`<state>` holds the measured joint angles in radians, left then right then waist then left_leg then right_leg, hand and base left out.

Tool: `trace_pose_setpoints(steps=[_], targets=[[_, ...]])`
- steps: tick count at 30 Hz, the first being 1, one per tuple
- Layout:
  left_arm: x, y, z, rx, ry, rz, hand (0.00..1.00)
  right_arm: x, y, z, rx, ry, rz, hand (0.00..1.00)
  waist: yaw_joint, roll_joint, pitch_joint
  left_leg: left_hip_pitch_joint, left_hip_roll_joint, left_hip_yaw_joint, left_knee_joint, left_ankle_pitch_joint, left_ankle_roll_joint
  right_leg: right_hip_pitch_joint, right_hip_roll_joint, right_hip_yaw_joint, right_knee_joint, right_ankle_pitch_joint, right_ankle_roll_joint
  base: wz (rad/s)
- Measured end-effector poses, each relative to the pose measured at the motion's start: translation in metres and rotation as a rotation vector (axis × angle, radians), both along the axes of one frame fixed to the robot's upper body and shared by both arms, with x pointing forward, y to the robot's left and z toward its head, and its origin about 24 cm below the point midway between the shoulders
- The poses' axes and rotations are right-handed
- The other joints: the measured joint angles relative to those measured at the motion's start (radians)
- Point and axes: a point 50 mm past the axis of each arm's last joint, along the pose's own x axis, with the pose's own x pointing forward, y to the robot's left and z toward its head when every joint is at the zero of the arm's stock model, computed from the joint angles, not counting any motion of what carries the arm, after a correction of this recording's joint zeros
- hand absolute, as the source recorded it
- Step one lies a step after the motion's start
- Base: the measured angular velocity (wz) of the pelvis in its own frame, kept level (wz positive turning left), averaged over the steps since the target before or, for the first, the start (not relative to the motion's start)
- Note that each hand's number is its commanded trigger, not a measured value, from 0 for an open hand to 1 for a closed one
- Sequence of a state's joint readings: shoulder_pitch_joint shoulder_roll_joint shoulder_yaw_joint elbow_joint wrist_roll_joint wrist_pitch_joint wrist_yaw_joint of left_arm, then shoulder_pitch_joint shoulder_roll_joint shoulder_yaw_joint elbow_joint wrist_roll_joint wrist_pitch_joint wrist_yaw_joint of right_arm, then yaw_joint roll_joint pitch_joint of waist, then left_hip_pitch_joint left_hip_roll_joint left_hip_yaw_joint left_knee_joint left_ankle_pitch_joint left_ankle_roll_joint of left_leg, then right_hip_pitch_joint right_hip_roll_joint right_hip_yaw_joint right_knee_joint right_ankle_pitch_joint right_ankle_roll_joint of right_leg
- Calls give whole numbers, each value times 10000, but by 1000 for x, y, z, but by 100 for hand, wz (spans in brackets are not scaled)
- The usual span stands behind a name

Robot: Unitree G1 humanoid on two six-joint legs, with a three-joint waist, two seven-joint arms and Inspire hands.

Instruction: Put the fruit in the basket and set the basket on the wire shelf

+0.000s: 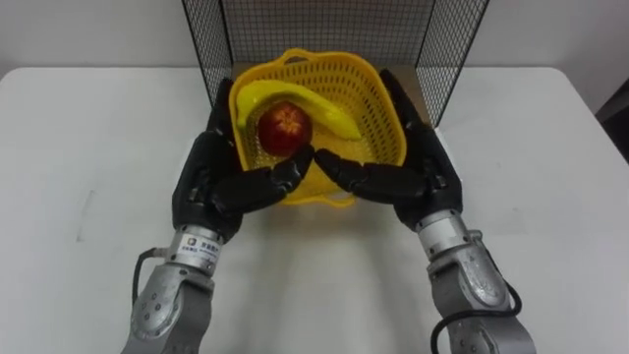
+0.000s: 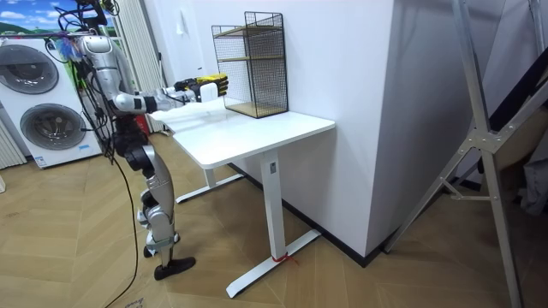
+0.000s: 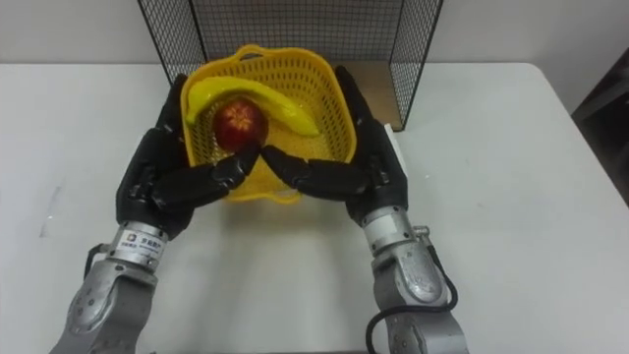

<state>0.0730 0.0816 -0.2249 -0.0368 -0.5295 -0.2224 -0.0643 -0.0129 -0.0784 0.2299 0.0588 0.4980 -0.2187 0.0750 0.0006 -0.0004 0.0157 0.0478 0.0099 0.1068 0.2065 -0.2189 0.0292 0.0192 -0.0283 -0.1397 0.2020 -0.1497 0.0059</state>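
Squarely before the black wire shelf (image 1: 324, 25) on the white table (image 1: 88, 147), a yellow plastic lattice basket (image 1: 369, 93) (red apple (image 1: 285, 128) and yellow banana (image 1: 314, 106) inside) is clasped between the left hand (image 1: 206, 177) and the right hand (image 1: 428, 162), fingers laid straight along its sides.

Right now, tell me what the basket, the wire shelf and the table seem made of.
Basket: yellow plastic, slightly glossy; moulded lattice of holes. Wire shelf: black metal wire, probably coated; thin rigid grid. Table: white, smooth, matte top, likely laminate; core hidden.
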Motion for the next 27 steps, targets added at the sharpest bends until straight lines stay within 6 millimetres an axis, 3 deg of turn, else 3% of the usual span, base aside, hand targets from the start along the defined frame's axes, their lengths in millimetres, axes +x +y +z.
trace_pose_setpoints(steps=[13,20,23,25,27], targets=[[0,0,13,-95,-556,61,0,0,0,10,91,-455,34,0,-185,-4,-4,-28,13,-6,52,-5,-2,-9,4,-12,28,1,-1,0],[0,-1,17,-214,-759,83,0,-1,1,13,144,-689,-15,0,-146,-21,5,-195,203,186,753,-162,-88,-82,66,13,334,-20,-15,-5],[0,-1,18,-274,-905,167,0,-1,1,11,256,-730,-13,0,-74,-100,59,-469,435,274,1731,-611,-184,-325,140,11,1108,-434,-201,-17],[0,0,18,-359,-907,170,0,-2,1,11,246,-774,27,0,-41,-133,117,-1046,669,270,3082,-1137,-323,-835,240,20,2174,-1009,-338,-6],[0,0,17,-359,-856,153,0,-4,2,8,250,-663,25,0,0,-141,134,-1476,887,260,4131,-1299,-432,-1090,362,78,2694,-1464,-393,0]])
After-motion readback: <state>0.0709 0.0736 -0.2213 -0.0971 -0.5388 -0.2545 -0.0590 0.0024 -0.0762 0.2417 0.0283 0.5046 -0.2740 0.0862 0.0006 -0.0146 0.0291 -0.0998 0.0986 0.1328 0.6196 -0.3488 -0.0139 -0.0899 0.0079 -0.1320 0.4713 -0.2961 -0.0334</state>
